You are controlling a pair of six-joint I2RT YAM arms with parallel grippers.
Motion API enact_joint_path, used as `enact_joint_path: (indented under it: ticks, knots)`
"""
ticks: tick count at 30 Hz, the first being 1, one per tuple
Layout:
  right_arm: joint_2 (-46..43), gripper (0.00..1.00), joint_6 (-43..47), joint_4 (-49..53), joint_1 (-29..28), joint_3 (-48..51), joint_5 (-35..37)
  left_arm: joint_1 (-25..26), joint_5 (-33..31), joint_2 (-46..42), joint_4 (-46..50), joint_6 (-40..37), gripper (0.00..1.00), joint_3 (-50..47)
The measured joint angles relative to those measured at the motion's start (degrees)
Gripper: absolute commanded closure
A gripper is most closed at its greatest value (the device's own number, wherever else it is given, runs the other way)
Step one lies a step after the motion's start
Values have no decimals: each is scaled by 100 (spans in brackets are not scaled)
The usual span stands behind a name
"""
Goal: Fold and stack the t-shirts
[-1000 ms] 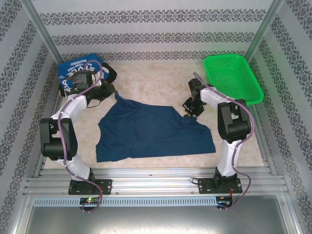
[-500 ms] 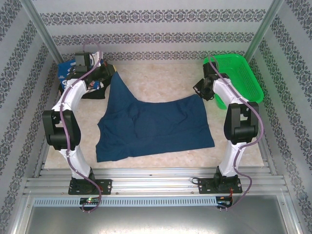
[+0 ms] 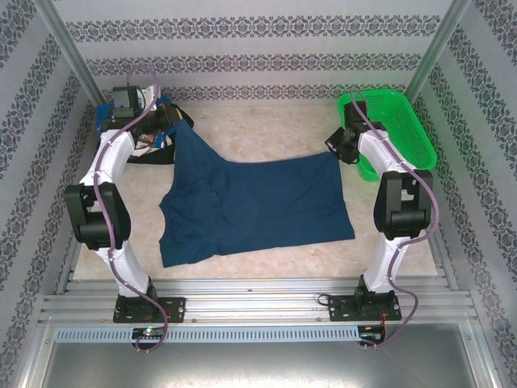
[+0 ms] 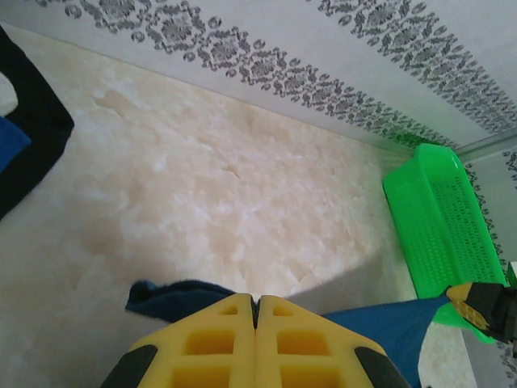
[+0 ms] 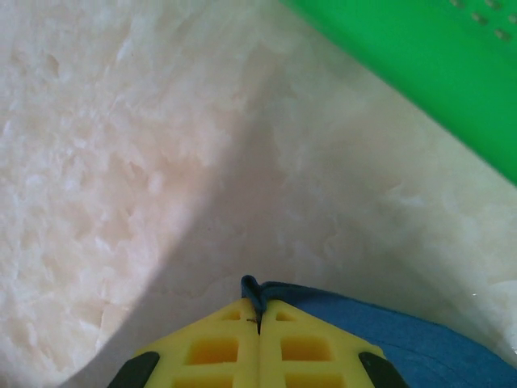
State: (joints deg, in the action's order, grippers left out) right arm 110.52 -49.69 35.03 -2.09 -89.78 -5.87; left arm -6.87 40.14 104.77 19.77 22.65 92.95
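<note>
A navy blue t-shirt lies spread over the middle of the table, its far edge pulled taut between both grippers. My left gripper is shut on the far left corner; in the left wrist view its yellow fingers pinch navy cloth. My right gripper is shut on the far right corner, where a fold of cloth sticks out between the closed fingertips. A blue t-shirt and a black one lie at the far left under the left arm.
A green mesh basket stands at the far right, close beside the right gripper, and is also seen as the green basket and green basket. Patterned walls close in the table on three sides.
Both grippers moved toward the far side and apart, carrying the navy shirt's corners. The far edge went from slack and bunched to stretched nearly straight.
</note>
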Motion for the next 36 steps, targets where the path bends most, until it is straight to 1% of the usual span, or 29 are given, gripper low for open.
enact_joint_path:
  ticks: [7,11,17,24,31,36]
  knots:
    - [-531,100,184,-125,9,496,-151,0,212,-907,-227,55,100,-839]
    - [-887,100,278,-155,9,918,-221,0,352,-1591,-389,203,100,-1694]
    - [-1388,100,413,-140,9,1576,-295,0,374,-2544,-363,332,100,-2905]
    - [-1762,100,570,-140,11,2188,-350,0,234,-3484,-295,527,100,-4127]
    - [-2063,100,647,-66,13,2671,-363,33,90,-4295,-136,831,100,-4857]
    - [-2312,100,643,46,87,2986,-302,79,-337,-5029,251,1040,100,-5309]
